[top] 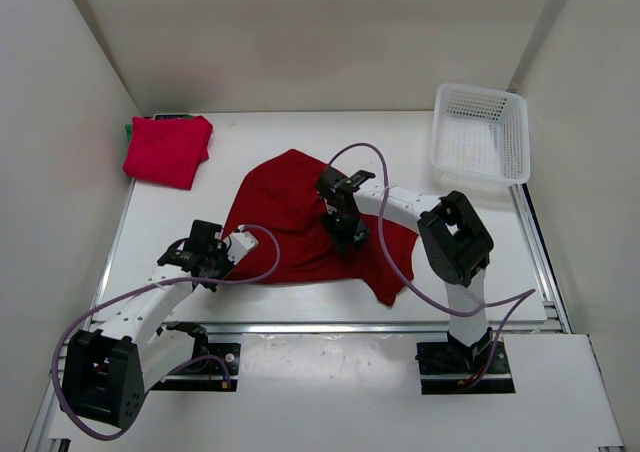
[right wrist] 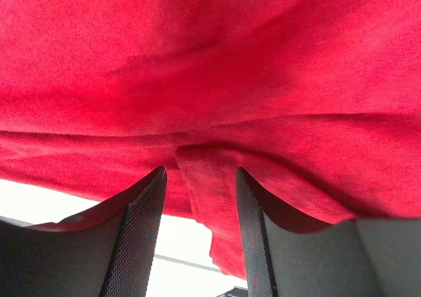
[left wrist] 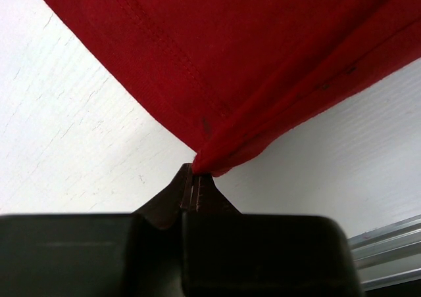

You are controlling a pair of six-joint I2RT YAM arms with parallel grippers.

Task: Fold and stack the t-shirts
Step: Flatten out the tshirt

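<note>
A red t-shirt [top: 290, 217] lies crumpled and part spread in the middle of the table. My left gripper [top: 232, 256] is at its near left corner, shut on the hem corner [left wrist: 205, 160] of the shirt [left wrist: 250, 60]. My right gripper [top: 346, 234] hangs over the shirt's near middle, open, its fingers [right wrist: 146, 218] on either side of a loose fold [right wrist: 210, 179] without pressing it. A second red t-shirt [top: 167, 149] lies folded at the back left. A sliver of green cloth [top: 130, 129] shows beneath it.
A white mesh basket [top: 482, 137] stands at the back right corner. White walls close in the table on the left, back and right. A metal rail [top: 380, 327] runs along the table's near edge, and it shows in the left wrist view as the rail [left wrist: 388, 244].
</note>
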